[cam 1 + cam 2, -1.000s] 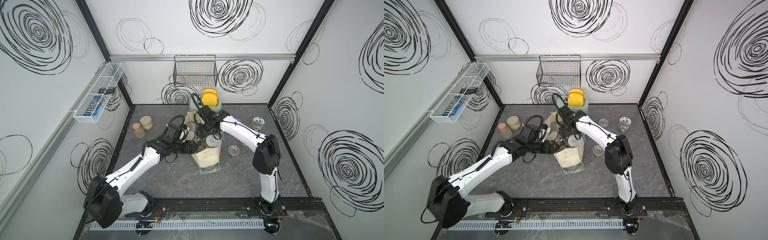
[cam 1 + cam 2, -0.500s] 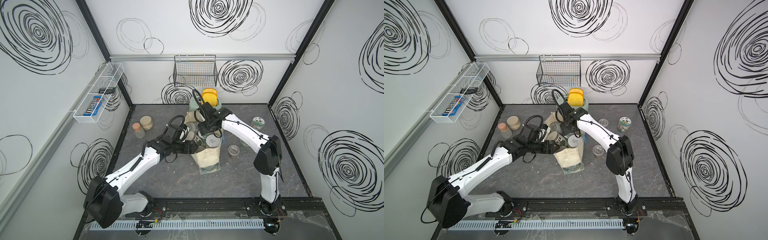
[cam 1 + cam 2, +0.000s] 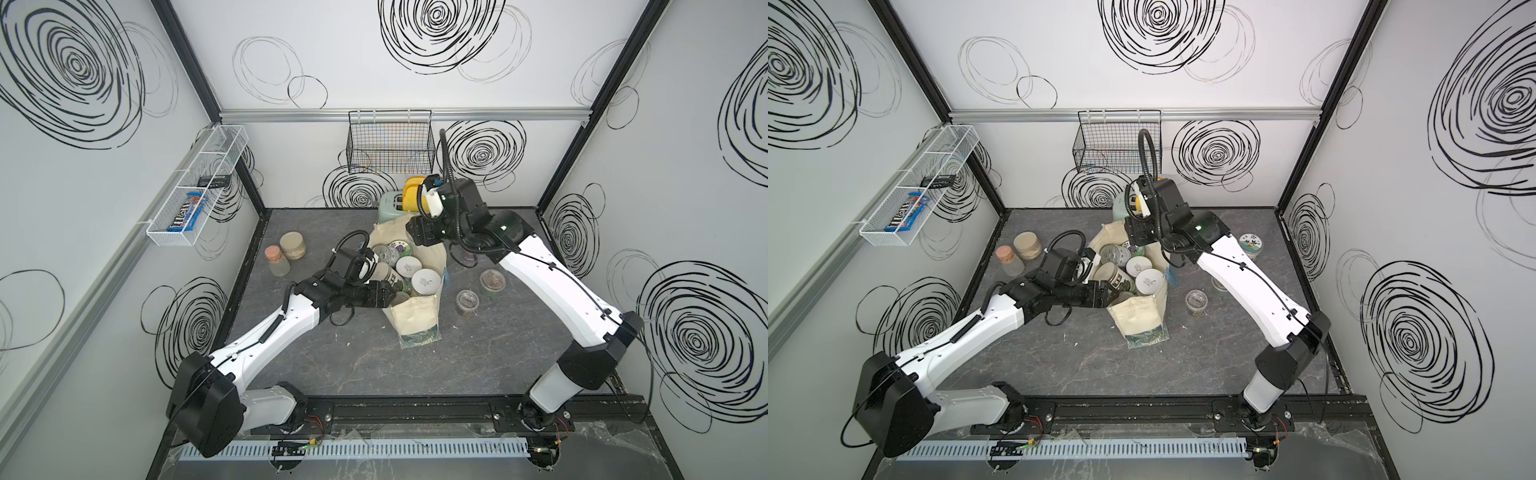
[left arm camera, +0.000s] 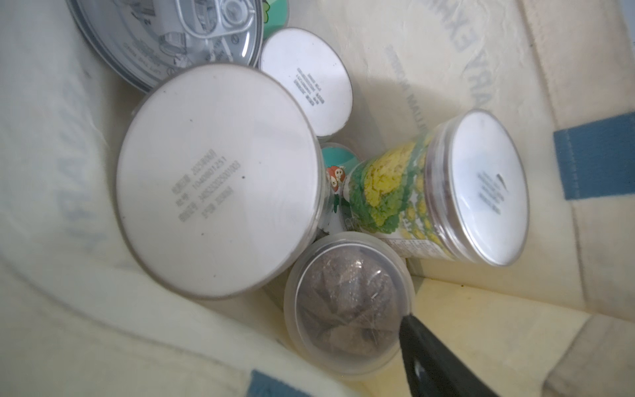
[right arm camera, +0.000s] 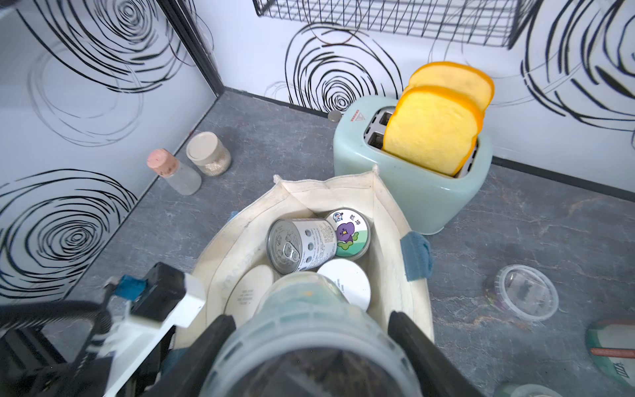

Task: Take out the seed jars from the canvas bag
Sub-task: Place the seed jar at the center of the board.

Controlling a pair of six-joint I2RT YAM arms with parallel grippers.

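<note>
Right gripper [image 5: 311,323] clamps a clear seed jar [image 5: 309,364] above the canvas bag [image 3: 415,320] at the table [image 3: 332,353] centre; left gripper [image 3: 386,291], at the bag's 9 o'clock rim, seems spread, gripping nothing; more jars [image 4: 216,178] lie inside.

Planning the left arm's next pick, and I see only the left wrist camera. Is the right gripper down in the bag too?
Observer: No, the right gripper is above the canvas bag, shut on a clear jar.
Operator: Any jars out already?
Observer: At least three, on the table right of the bag: a farther tub, a nearer tub, a flower-lidded jar.
</note>
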